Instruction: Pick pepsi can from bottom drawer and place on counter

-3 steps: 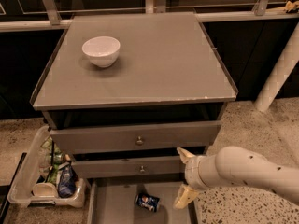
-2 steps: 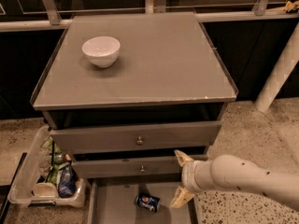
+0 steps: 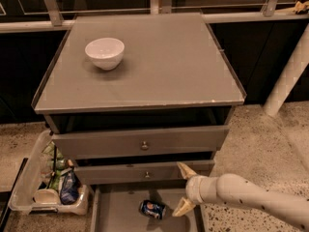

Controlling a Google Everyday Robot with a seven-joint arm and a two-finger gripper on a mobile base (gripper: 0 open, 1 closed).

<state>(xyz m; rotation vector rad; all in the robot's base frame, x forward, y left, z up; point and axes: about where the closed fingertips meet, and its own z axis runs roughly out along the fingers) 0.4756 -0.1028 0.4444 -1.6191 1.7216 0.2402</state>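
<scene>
Bottom drawer is pulled out at the cabinet's 6 o'clock. The pepsi can lies on its side on the drawer floor. The claw hangs just beside the can at its 3 o'clock, fingers spread, released and grasping nothing. A clear bin of packets sits on the ground at the drawer's 9 o'clock. Two knobbed drawer fronts stand above. The bench tops the cabinet, with a white bowl at its 10 o'clock.

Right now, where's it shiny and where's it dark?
Camera view: the glossy grey square counter gleams; the white round bowl casts a shadow; the small dark blue pepsi can lies in the dim grey bottom drawer, beside the open cream pincer.
</scene>
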